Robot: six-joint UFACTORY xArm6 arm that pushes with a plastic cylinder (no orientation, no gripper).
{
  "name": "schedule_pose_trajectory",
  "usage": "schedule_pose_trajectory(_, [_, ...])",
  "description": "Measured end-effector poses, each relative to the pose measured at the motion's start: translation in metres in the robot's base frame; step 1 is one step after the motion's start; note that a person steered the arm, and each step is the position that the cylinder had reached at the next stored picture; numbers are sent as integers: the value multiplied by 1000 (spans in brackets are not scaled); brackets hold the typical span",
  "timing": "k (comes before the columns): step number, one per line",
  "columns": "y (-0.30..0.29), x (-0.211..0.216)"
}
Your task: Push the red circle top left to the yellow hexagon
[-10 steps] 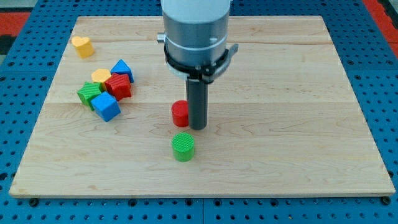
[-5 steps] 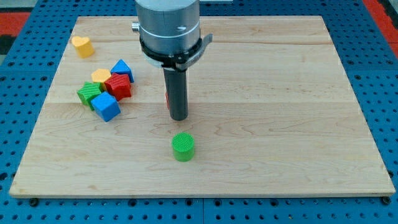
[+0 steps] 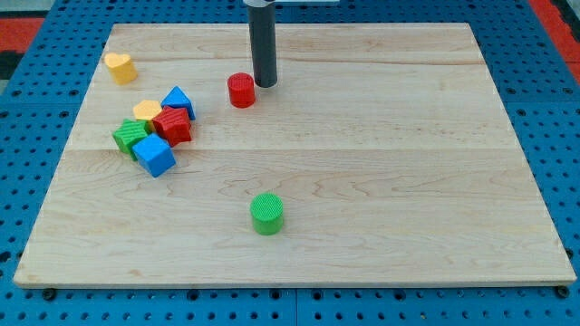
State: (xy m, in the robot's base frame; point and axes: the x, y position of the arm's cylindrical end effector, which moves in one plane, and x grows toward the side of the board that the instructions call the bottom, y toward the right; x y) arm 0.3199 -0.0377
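Note:
The red circle (image 3: 241, 91) lies on the wooden board (image 3: 381, 163), above the board's middle. My tip (image 3: 265, 84) stands just to its right and slightly above, close to touching it. The yellow hexagon (image 3: 147, 111) sits in a cluster at the view's left, partly behind the red block (image 3: 172, 125). The red circle is well to the right of that cluster and a little above it.
The cluster also holds a blue triangle (image 3: 178, 100), a green block (image 3: 130, 137) and a blue cube (image 3: 154, 156). A yellow heart (image 3: 120, 67) lies at the top left. A green circle (image 3: 267, 214) lies below the middle.
My tip has moved up the board and slightly left, and the red circle has gone with it, from near the green circle to the upper middle. The arm's body has left the view.

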Motion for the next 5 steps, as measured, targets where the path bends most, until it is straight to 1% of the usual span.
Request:
schedule_pose_trajectory(1, [13,0])
schedule_pose_trajectory(3, [-21,23])
schedule_pose_trajectory(4, [-12,41])
schedule_pose_trajectory(5, [-34,36])
